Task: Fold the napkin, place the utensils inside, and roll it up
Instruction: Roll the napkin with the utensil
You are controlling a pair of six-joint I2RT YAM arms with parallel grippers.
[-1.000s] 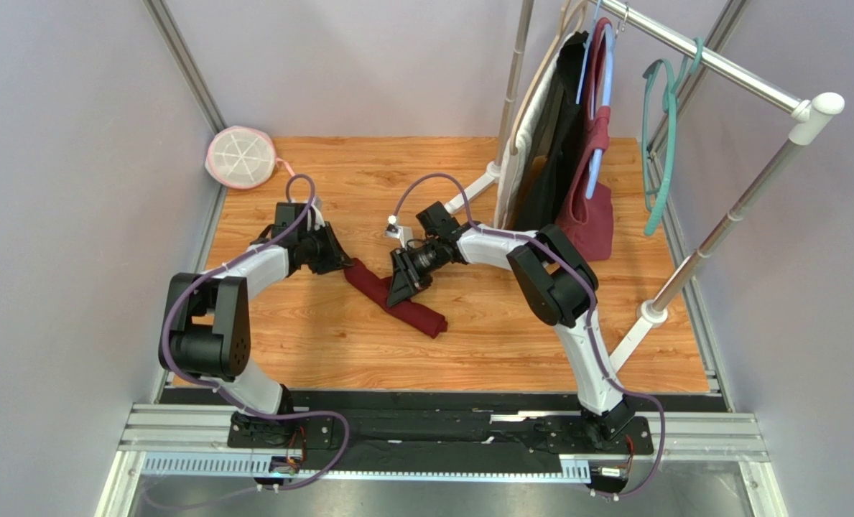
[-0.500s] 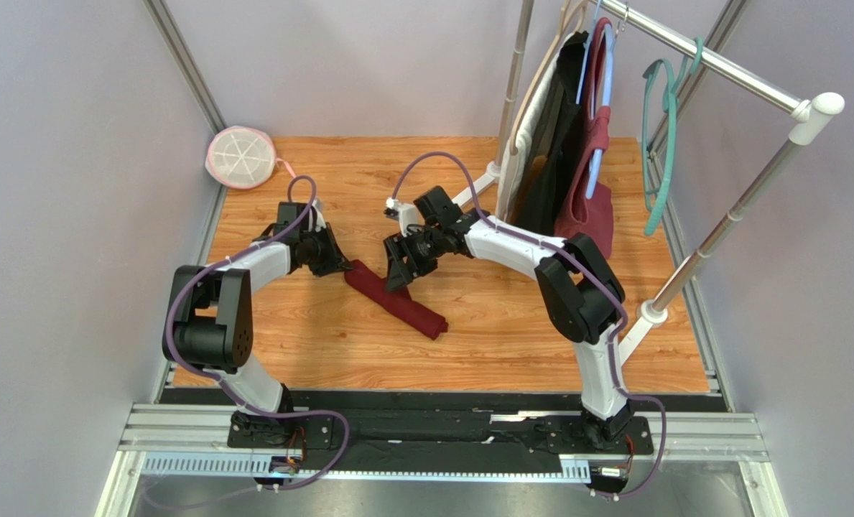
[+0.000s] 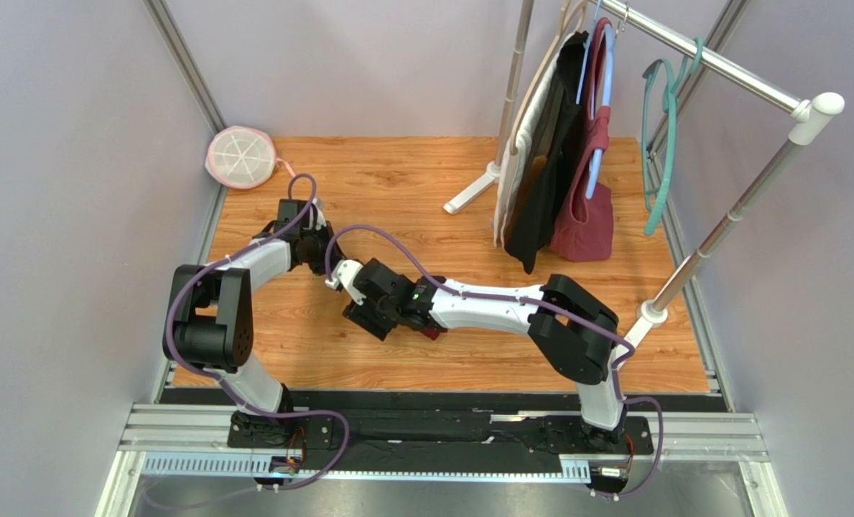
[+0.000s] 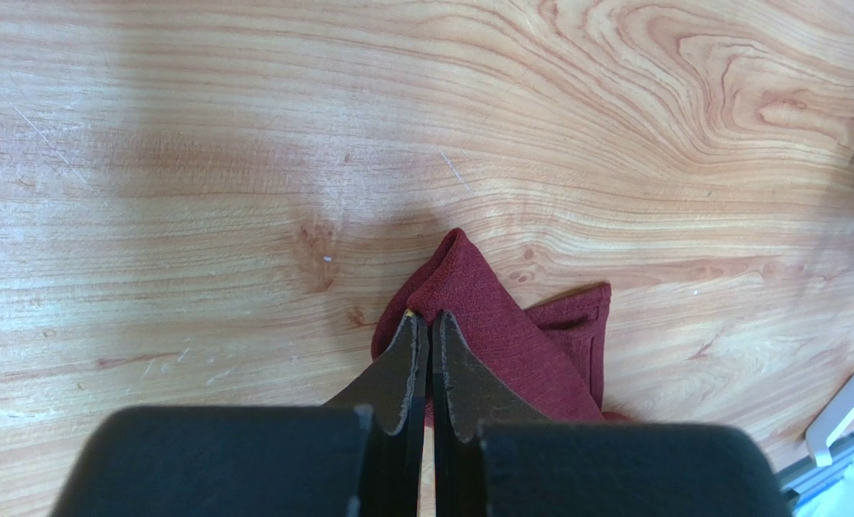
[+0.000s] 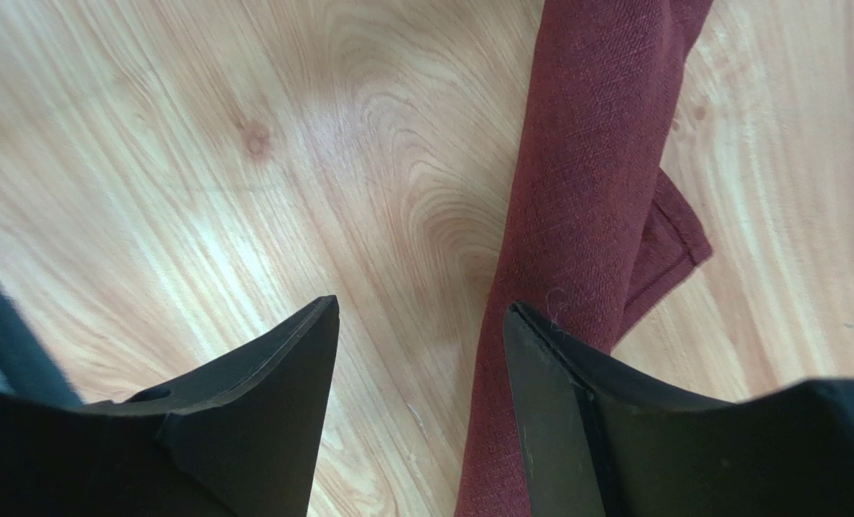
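The dark red napkin [image 4: 507, 323] lies as a narrow roll on the wooden table [image 3: 442, 237]. In the top view my right arm covers nearly all of it; only a bit of the napkin [image 3: 433, 333] shows. My left gripper [image 4: 429, 318] is shut, its tips at the roll's folded end; I see no cloth between them. It sits at the roll's upper-left end [image 3: 332, 262]. My right gripper [image 5: 420, 312] is open, low over the napkin [image 5: 593, 162]: the right finger lies over the roll, the left over bare wood. From above it [image 3: 362, 316] reaches leftward. The utensils are hidden.
A round pink-and-white object [image 3: 240, 157] lies at the back left corner. A garment rack stands at the right with dark clothes [image 3: 544, 162], a burgundy bag [image 3: 584, 221] and a teal hanger [image 3: 663, 140]; its white foot [image 3: 472, 194] rests on the wood.
My right arm swung from behind the roll down and left across it, and its jaws opened wider. My left gripper closed at the roll's upper-left end.
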